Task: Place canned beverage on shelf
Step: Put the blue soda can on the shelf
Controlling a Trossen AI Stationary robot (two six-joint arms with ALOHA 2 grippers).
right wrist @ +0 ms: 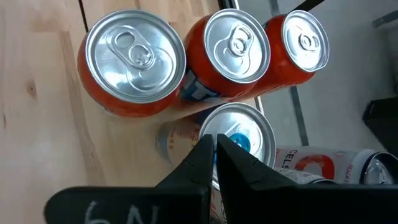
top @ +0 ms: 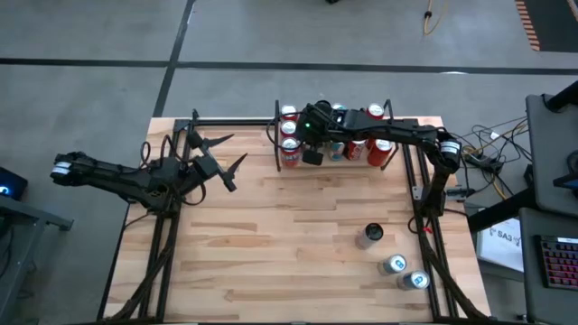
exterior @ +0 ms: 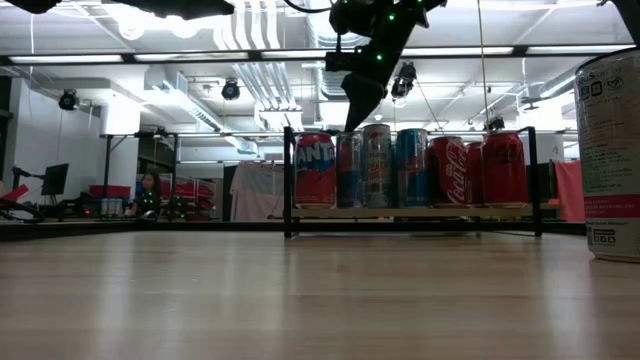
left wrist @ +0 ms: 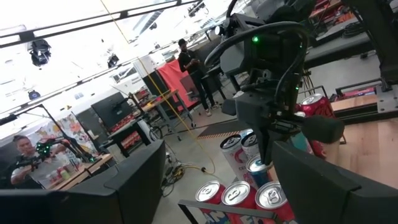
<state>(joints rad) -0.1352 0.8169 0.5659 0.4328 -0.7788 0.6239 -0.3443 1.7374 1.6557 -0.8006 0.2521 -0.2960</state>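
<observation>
My right arm reaches in from the right edge of the table (top: 271, 235) and stretches leftward along the far side, its wrist bent so that my right pincer (top: 312, 155) points down over the shelf (top: 336, 162). That pincer is clenched, its two dark fingertips (right wrist: 214, 149) pressed together with nothing between them, hanging just above the silver top of a slim can (right wrist: 239, 134) that stands upright on the shelf. Seen level from the table top, the same pincer (exterior: 356, 118) comes down from above to the tops of the cans, between a red Fanta can (exterior: 315, 170) and the tall slim cans beside it. The shelf sits at the far edge of the table, a light-wood board with thin black rails, and it carries a row of upright cans, including three orange-red ones (right wrist: 134, 62) lined up at its left end. Three more cans (top: 395, 264) stand well apart from it on the near right part of the table, one of them dark (top: 371, 235). My left arm is held high above the left side of the table, bent at the elbow, with my left pincer (top: 217, 153) released, its fingers spread wide and aimed toward the shelf, holding nothing. A person stands in the room beyond the table (left wrist: 186, 59).
</observation>
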